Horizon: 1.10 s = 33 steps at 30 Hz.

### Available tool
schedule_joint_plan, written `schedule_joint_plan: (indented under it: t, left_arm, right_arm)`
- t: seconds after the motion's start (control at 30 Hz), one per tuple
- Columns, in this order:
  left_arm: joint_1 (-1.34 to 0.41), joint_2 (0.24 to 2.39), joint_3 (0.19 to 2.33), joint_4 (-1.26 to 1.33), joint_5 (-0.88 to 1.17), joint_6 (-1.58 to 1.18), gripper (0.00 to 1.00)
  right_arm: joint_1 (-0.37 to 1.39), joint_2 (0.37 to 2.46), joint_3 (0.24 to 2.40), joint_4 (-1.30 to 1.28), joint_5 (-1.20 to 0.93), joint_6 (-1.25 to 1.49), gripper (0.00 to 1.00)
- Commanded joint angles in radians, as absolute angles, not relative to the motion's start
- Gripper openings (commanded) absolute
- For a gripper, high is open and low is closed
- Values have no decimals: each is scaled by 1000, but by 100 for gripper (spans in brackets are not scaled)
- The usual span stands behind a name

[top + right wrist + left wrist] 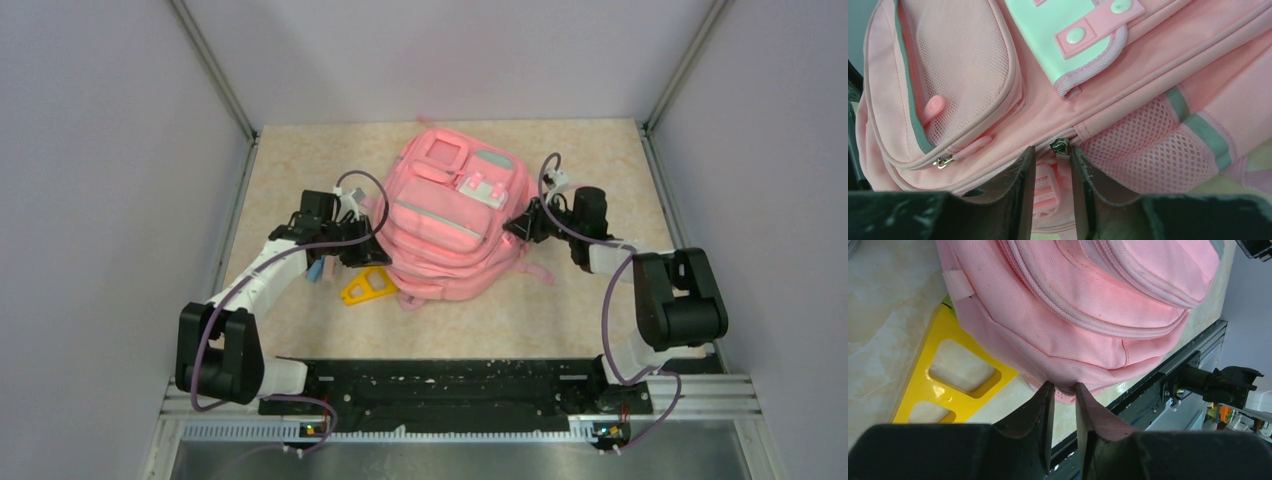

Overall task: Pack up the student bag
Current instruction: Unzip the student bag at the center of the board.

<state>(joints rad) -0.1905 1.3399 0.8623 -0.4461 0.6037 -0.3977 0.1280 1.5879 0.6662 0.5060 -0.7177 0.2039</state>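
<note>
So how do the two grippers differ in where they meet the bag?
The left gripper has its tips at a seamed edge of the bag, near a yellow triangle; the right gripper has its tips either side of a zip slider, beside a mesh pocket. The left gripper comes from the bag's left, the right gripper from its right. Both have jaws nearly shut with a slim gap; a firm grip is unclear.

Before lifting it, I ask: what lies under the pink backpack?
One corner of a yellow cut-out piece goes under the student bag; whatever lies further beneath is covered.
</note>
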Motion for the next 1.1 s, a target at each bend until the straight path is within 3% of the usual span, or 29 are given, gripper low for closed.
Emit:
schedule_joint_plan:
  t: [0.0, 0.13, 0.4, 0.6, 1.07]
  left_arm:
    - [-187, 1344, 894, -442, 617, -390, 24]
    - [-187, 1346, 893, -443, 619, -390, 18]
    - [-187, 1347, 895, -443, 618, -388, 6]
    - [-187, 1348, 896, -445, 616, -388, 0]
    - [-187, 1347, 895, -439, 628, -392, 0]
  right_arm:
    - [133, 1595, 709, 500, -714, 175, 27]
    - [133, 1593, 711, 486, -697, 177, 22]
    - [132, 1594, 713, 465, -652, 192, 0]
    - [132, 1574, 741, 379, -632, 205, 0]
    - [158, 1560, 988, -94, -505, 96, 0]
